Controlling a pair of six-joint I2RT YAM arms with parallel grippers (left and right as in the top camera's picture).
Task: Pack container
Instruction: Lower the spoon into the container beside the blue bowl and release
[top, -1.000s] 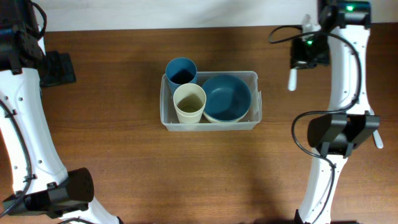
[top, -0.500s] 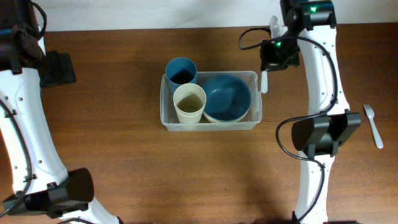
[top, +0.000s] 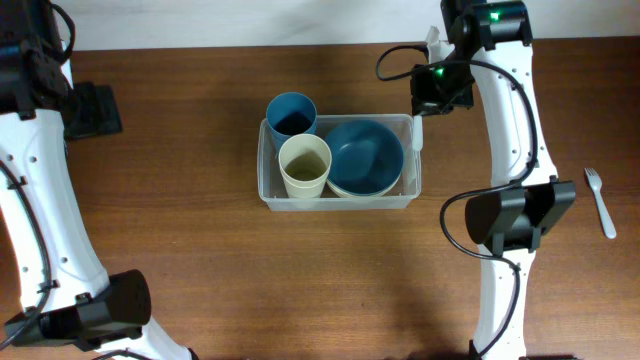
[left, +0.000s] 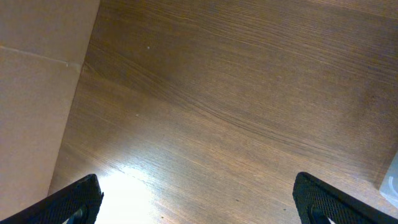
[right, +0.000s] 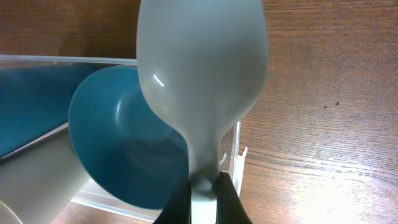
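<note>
- Overhead: the clear container sits at the centre of the brown counter.
- It holds 4 items. A blue cup stands at its 11 o'clock corner and reaches over the rim. A cream cup stands just beside it toward 6 o'clock. A blue bowl on a cream bowl fills the 3 o'clock half.
- The right pincer hangs at the container's 1 o'clock corner and carries a white spoon. The spoon's handle end is over the 3 o'clock wall.
- A white fork lies on the counter at 3 o'clock, well apart from the container.
- Left wrist: the left pincer stands wide apart with nothing between its 2 dark fingertips, 1 in each lower corner. Only bare wood lies below it.
- Right wrist: the right pincer is clamped on the spoon's handle at 6 o'clock of the frame, with its 2 fingers pressed against either side.
- The spoon's bowl end rises toward 12 o'clock. Below it are the blue bowl and the container's near wall, with the cream cup at 8 o'clock.
</note>
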